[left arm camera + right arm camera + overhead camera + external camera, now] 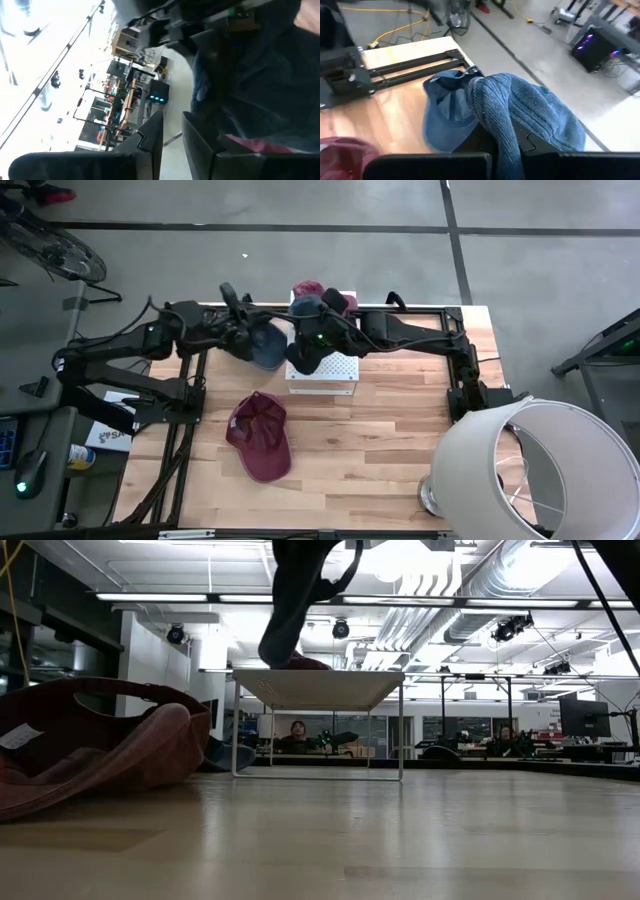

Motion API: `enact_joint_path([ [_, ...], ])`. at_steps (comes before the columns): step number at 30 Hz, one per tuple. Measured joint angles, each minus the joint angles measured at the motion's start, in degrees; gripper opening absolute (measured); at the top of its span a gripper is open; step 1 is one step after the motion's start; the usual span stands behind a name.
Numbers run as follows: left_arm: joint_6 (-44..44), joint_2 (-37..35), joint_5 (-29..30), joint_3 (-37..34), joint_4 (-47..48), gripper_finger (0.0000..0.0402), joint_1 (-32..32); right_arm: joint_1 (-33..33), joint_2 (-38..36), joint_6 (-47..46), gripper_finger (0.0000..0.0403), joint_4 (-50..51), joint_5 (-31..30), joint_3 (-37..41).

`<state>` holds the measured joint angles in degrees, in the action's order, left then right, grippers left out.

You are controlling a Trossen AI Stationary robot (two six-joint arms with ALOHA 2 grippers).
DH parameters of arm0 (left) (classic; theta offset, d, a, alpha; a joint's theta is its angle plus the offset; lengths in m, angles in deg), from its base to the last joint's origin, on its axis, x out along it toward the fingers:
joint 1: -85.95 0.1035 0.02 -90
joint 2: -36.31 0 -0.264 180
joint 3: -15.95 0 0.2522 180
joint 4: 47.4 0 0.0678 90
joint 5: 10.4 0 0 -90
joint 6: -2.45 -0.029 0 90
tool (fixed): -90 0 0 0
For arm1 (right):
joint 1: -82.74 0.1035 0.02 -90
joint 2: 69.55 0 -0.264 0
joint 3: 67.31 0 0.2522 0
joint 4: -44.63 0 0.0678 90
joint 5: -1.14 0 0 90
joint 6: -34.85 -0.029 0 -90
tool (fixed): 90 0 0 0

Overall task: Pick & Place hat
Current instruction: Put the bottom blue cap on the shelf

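A blue corduroy hat (530, 112) hangs above the table's far middle. My right gripper (306, 352) is over the white stand (322, 372) and shut on this hat. My left gripper (244, 332) is beside the hat; its fingers (150, 142) stand a narrow gap apart with nothing between them, and the blue cloth (250, 75) is off to one side. A maroon hat (260, 436) lies on the table, crown side down and opening up. Another maroon hat (312, 290) sits on the far end of the stand. My right gripper (502, 147) pinches the blue hat between its two fingers, on a ridge of corduroy cloth (495, 117). The crown bulges to one side of the fingers and on the other a separate blue cap lies on the table. The hat is lifted clear of the table.
The white stand (318, 690) is a small table on thin legs. A big white lampshade (540, 470) fills the near right corner. Black arm frames run along both sides (185, 395). Bare wood lies near the front edge. People sit at desks far behind.
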<state>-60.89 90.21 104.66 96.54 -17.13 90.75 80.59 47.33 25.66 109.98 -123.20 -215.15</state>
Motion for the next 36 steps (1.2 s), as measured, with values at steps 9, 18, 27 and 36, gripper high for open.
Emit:
enact_joint_path([
  [9, 12.8, -4.3, 0.2, 0.0, 2.3, 0.0069, 0.0, 4.4, -0.5, -1.2, 0.0003, -1.1, -12.1, 0.0],
  [18, 20.7, -4.6, 0.2, -0.1, 10.9, 0.0069, 0.0, 6.4, -0.5, -5.8, 0.0003, 1.3, -17.3, 0.0],
  [27, 25.5, -4.6, 0.0, -0.1, 14.3, 0.0069, 0.0, 6.7, -0.5, -9.0, 0.0003, -0.9, -15.1, 0.0],
  [36, 27.6, -4.8, 0.0, -0.1, 15.4, 0.0069, 0.1, 6.3, -0.5, -10.8, 0.0003, -6.4, -11.9, 3.5],
])
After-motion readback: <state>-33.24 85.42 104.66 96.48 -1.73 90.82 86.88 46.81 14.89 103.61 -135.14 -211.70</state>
